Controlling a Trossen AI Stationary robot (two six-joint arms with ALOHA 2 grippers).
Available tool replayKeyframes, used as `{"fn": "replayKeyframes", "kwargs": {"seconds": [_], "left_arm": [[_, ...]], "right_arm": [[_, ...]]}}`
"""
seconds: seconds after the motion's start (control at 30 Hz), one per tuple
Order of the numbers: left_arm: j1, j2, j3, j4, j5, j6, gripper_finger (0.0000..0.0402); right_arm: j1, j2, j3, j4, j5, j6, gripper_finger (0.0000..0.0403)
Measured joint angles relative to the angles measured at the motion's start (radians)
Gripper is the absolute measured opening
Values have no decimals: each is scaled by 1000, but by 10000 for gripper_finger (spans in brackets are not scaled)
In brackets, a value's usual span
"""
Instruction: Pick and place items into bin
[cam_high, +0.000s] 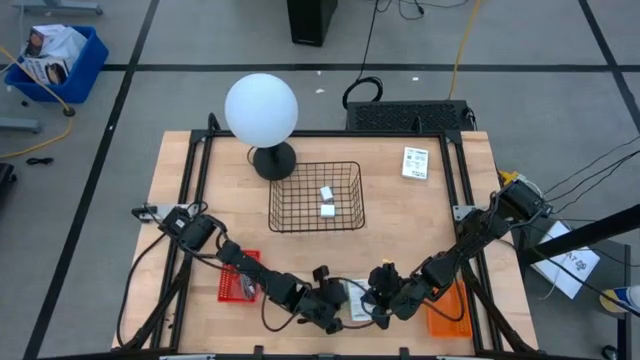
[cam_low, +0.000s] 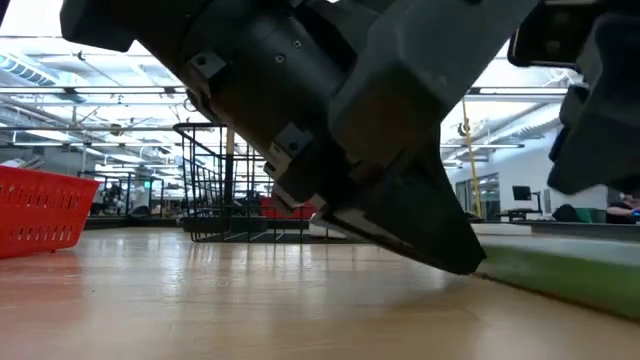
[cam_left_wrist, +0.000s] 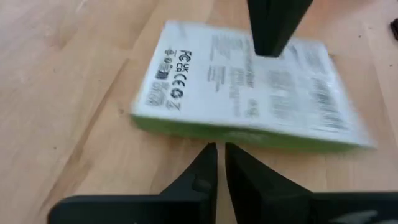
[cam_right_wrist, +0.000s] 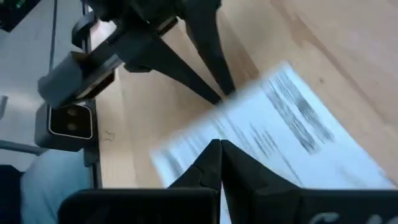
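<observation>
Both arms seen at near table edge, centre. Left gripper (cam_left_wrist: 221, 163) nearly closed, nothing held, tips just beside white printed packet (cam_left_wrist: 249, 84). Right gripper (cam_right_wrist: 219, 155) closed, held above pkt. Two white blocks (cam_high: 326, 201) in wire basket (cam_high: 283, 205); 2nd packet (cam_high: 415, 162) far right.

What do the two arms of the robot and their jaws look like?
Both arms are dark, almost black, built of chunky jointed segments, with black cables running along them. The left gripper and the right gripper each end in two thin black wedge-shaped jaws that taper to points. Seen from the right wrist, the left arm carries a grey block.
</observation>
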Motion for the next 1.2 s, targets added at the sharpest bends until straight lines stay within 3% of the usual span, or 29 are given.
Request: {"fn": "replayKeyframes", "kwargs": {"seconds": [0.23, 0.4, 0.53, 0.77, 1.03, 1.2], "left_arm": [[26, -2, 2, 57, 18, 19, 35], [26, -3, 2, 64, 16, 32, 35], [23, -4, 3, 105, 16, 68, 35], [31, -5, 3, 109, 70, 63, 35], [54, -8, 5, 74, 102, 24, 35], [58, -13, 6, 31, 123, -21, 35]], "right_arm": [[-17, 48, -2, 25, -12, 2, 0], [-15, -4, -1, -27, -28, 11, 0], [0, -47, -2, -148, 3, 57, 0], [39, -69, -2, -379, -9, 276, 0], [39, -1, -2, -313, -82, 314, 0], [29, 19, -4, -231, -41, 236, 0]]}}
